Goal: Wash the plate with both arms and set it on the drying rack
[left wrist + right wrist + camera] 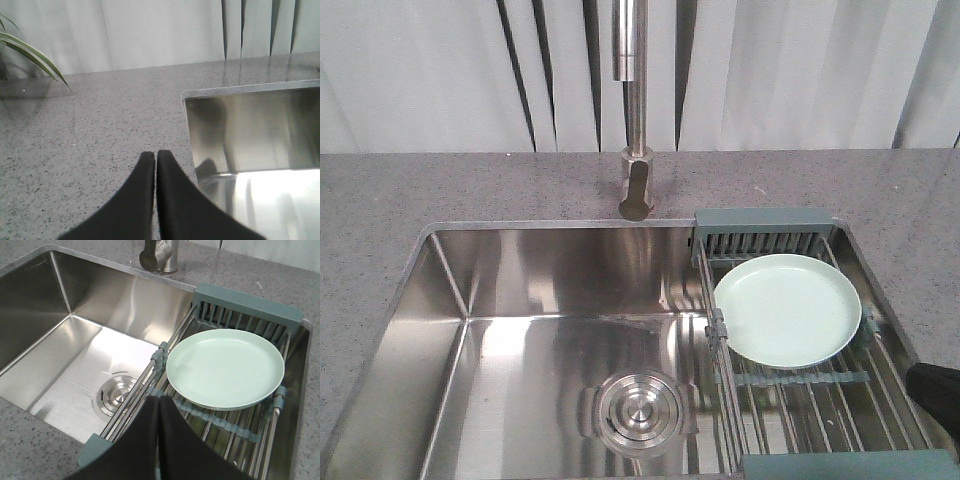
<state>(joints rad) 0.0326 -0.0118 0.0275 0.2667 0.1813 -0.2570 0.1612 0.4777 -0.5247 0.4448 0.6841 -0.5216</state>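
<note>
**Resting plate on rack, both arms clear**

Noting for you: the plate point(788, 310) lies flat on the drying rack point(760, 222) over the sink point(520, 290), where the task wants it. Left gripper point(156, 156) hangs over the worktop point(90, 130), jaws pressed together, empty. Right gripper point(159, 401) hovers just short of the plate, jaws likewise closed, empty. This fits either a plate awaiting its wash or one already racked; I can't judge which.

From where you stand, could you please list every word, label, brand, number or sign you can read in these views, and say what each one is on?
None: no readable text appears in any view.
The plate, the drying rack, the faucet, the sink and the counter all look unmarked.
The drain cover shows only plain rings.
</note>
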